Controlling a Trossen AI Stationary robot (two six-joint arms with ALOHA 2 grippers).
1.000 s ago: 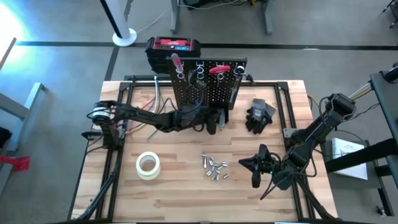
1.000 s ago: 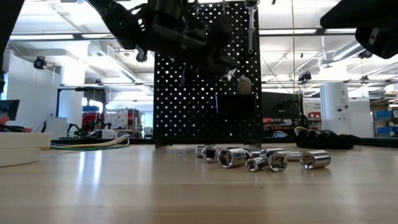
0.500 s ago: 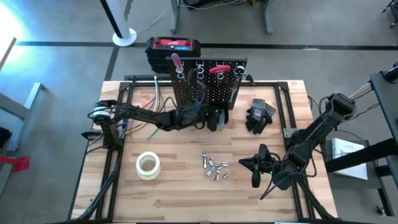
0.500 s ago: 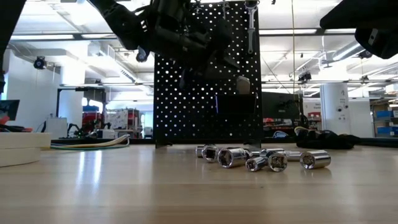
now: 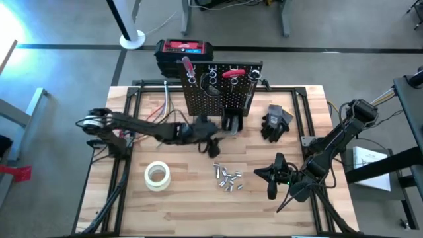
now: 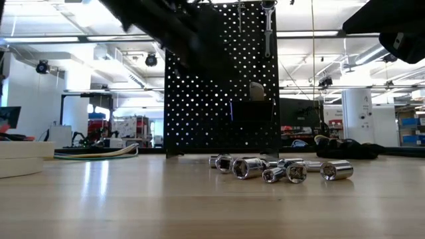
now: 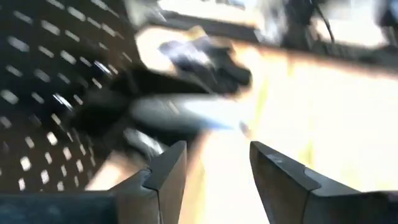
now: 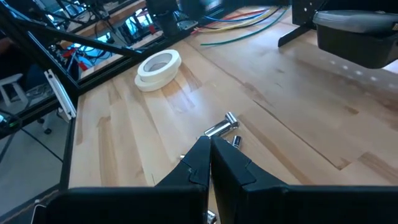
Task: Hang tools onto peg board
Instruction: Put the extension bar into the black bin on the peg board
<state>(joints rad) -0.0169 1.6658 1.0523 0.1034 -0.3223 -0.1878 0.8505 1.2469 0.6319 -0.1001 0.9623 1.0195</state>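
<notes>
The black peg board (image 5: 221,89) stands upright at the table's far middle, with red-handled tools (image 5: 187,65) and a grey wrench (image 6: 267,26) hanging from its top hooks. A silvery bit (image 6: 255,90) shows at the top of its small black bin (image 5: 231,122). Several silvery bits (image 5: 228,177) lie loose on the table near the middle. My left gripper (image 5: 213,144) is open and empty, just in front of the board's foot and apart from it. My right gripper (image 5: 268,175) is shut and empty, right of the loose bits.
A whitish tape roll (image 5: 157,175) lies at the near left. Black gloves (image 5: 276,122) lie right of the board. A red-and-black box (image 5: 185,49) stands behind the board. Coloured cables (image 5: 158,106) run across the far left.
My left gripper has drawn back from the peg board's bin toward the table's near edge, moving fast enough to blur. The silvery bit stays at the bin. My right arm has kept still.
</notes>
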